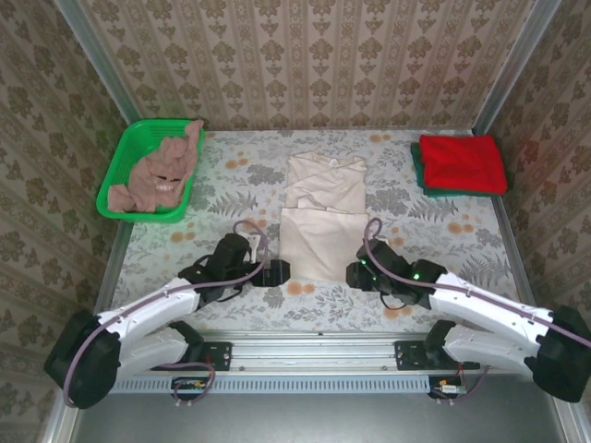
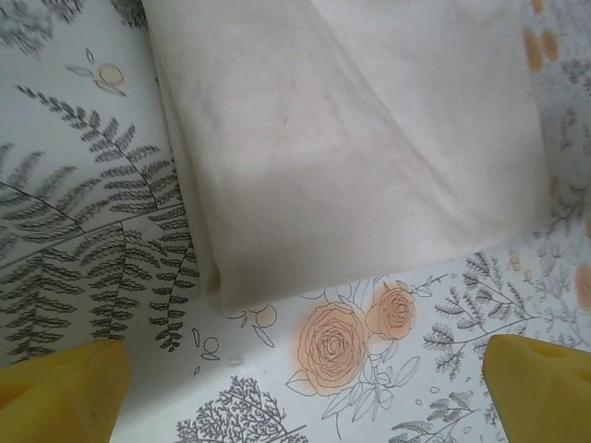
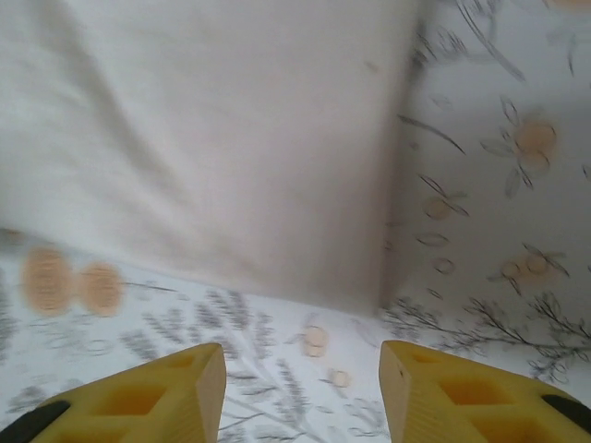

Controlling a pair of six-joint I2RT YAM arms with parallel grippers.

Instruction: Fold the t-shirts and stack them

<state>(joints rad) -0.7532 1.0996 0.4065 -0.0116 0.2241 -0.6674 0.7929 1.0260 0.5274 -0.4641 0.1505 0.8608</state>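
The cream t-shirt point(image 1: 320, 214) lies partly folded in the middle of the table, its near half doubled over. My left gripper point(image 1: 275, 273) stands open just off its near left corner point(image 2: 217, 300), yellow fingertips point(image 2: 65, 392) wide apart over bare cloth. My right gripper point(image 1: 354, 275) is open off the near right corner point(image 3: 383, 300), nothing between its fingers point(image 3: 466, 397). A folded red t-shirt point(image 1: 462, 162) rests on a dark green one point(image 1: 418, 173) at the far right. The pink-brown t-shirt point(image 1: 159, 177) is crumpled in the basket.
A green plastic mesh basket point(image 1: 122, 171) stands at the far left. The flowered tablecloth point(image 1: 231, 175) covers the table, with patterned walls close on three sides. A metal rail point(image 1: 314, 343) runs along the near edge.
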